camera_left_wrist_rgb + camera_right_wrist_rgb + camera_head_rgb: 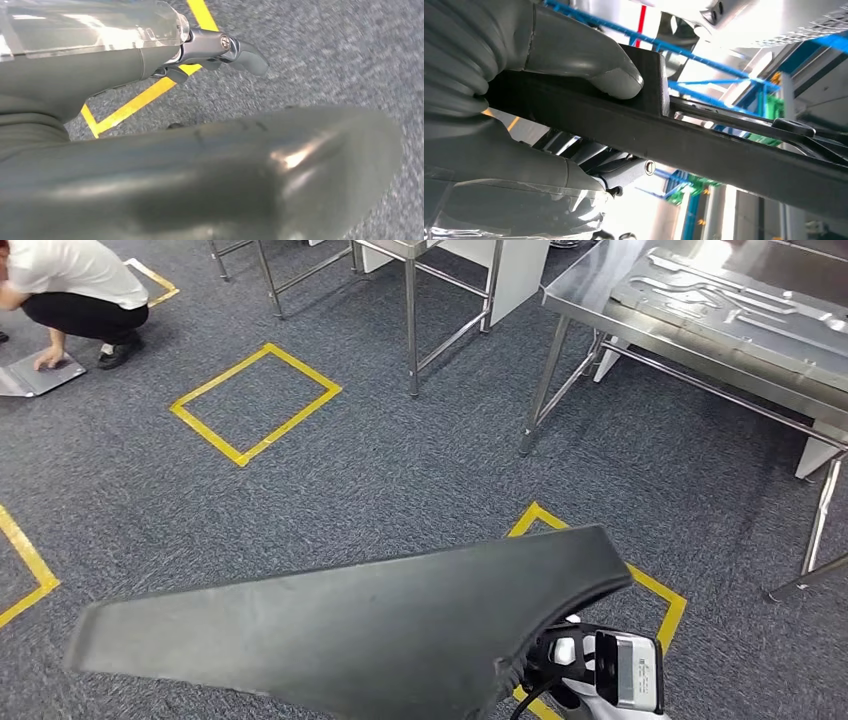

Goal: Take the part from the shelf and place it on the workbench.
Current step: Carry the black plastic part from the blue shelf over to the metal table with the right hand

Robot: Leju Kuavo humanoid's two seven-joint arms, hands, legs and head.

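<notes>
The part point(350, 640) is a long, dark grey moulded panel, wide at one end and tapering to the other. It lies across the bottom of the head view, above the carpet. My right hand point(590, 670) grips its wide end at the lower right. In the right wrist view the thumb point(614, 75) presses on the part's black edge point(704, 145), with the other fingers underneath. My left hand point(75, 65) is open and empty above the carpet. The steel workbench point(700, 360) stands ahead at the upper right.
Pressed metal pieces point(730, 300) lie on the workbench. A second steel table point(412, 320) stands at the top centre. A person point(70, 290) crouches at the top left over a grey sheet point(35, 375). Yellow tape squares point(255, 405) mark the grey carpet.
</notes>
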